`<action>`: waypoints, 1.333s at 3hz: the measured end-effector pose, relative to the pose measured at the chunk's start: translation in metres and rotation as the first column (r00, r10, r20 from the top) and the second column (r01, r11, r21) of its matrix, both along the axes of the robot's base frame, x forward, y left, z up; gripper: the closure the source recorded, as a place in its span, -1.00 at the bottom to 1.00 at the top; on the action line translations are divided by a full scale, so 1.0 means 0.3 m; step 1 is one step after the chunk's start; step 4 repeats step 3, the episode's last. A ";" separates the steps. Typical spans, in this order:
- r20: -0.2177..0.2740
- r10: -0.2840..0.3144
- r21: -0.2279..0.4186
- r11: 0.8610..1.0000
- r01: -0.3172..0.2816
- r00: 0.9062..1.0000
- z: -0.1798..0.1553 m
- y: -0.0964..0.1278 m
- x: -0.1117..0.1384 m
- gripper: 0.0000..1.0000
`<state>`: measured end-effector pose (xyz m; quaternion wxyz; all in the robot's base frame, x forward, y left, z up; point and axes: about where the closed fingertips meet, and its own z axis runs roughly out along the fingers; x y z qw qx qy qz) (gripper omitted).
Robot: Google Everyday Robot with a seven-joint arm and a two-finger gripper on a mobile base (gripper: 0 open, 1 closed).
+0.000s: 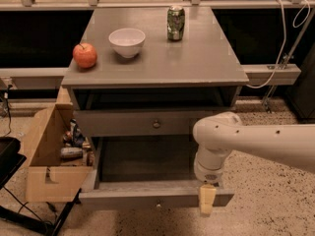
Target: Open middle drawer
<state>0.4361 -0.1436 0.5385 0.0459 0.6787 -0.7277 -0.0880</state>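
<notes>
A grey counter point(197, 58) fills the middle, the white arm point(266, 139) reaching in from the right. The lowest drawer point(123, 199) stands pulled out. The middle drawer point(123, 123) sits above it, under the counter's front edge. The gripper point(206, 201) hangs at the lowest drawer's front, near its right corner; released or clenched, I cannot tell. A bowl point(127, 42), an apple point(84, 55) and a can point(175, 23) stand on top.

No legible text anywhere.

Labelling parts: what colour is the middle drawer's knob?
The knob is dark, camera view. The gripper hangs by the lowest drawer.
</notes>
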 end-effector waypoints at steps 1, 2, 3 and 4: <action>0.067 0.021 -0.025 0.999 -0.019 0.998 0.220 -0.079 -0.016 -1.00; 0.124 0.055 -0.030 0.998 -0.052 0.991 0.423 -0.158 -0.085 -1.00; 0.215 0.028 -0.015 1.000 -0.026 0.976 0.622 -0.229 -0.161 -1.00; 0.215 0.028 -0.015 1.000 -0.026 0.976 0.622 -0.229 -0.161 -1.00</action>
